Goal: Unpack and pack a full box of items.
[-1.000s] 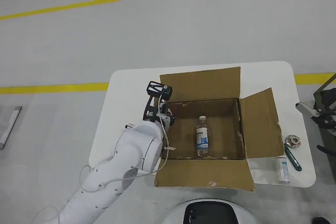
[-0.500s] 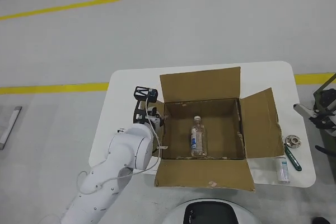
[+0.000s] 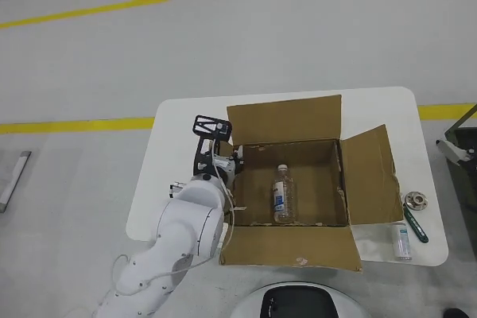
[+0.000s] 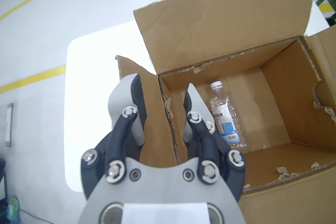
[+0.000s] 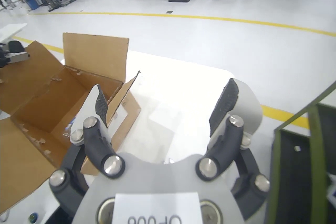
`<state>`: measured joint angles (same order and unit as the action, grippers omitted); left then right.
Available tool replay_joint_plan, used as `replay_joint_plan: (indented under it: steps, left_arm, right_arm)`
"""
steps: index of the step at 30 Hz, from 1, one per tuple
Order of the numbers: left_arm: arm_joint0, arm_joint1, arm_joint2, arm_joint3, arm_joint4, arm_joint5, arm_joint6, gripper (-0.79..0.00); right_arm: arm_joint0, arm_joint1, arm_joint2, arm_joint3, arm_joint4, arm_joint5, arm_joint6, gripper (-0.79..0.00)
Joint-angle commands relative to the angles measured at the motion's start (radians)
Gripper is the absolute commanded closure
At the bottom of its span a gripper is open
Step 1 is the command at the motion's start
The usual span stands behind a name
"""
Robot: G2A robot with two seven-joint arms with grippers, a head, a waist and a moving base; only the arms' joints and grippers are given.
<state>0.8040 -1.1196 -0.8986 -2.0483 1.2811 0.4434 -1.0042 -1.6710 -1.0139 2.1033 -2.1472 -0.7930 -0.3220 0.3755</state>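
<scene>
An open cardboard box [image 3: 366,171] stands in the middle of the white table [image 3: 171,143], flaps spread. One clear plastic bottle [image 3: 282,193] with a white cap lies on the box floor [image 4: 223,117]. My left gripper [image 4: 163,84] is open and straddles the box's left wall [image 4: 168,114], one finger outside and one inside; from above the left gripper [image 3: 213,127] sits at the box's far-left corner. My right gripper [image 5: 165,87] is open and holds nothing, off the table's right end, facing the box [image 5: 52,93].
On the table right of the box lie a small white tube [image 3: 401,241], a green tool [image 3: 416,224] and a round metal part [image 3: 416,199]. A dark green rack [image 3: 469,127] stands beside the table's right edge. The table left of the box is bare.
My left gripper swung left away from the box, then came back over its left wall. The bottle rolled slightly left. The right arm drew back toward the right edge.
</scene>
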Motion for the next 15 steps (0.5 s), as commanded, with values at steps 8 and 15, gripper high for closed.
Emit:
replay_joint_plan:
  steps: [8, 15]
  left_arm:
    - [0.064, -0.017, -0.01, -0.036, 0.105, 0.076, 0.07, -0.785]
    - [0.065, -0.019, -0.011, -0.036, 0.109, 0.077, 0.072, -0.785]
  right_arm:
    - [-0.117, -0.023, -0.057, -0.057, -0.347, 0.153, -0.232, -0.785]
    - [-0.117, -0.023, -0.057, -0.057, -0.347, 0.153, -0.232, -0.785]
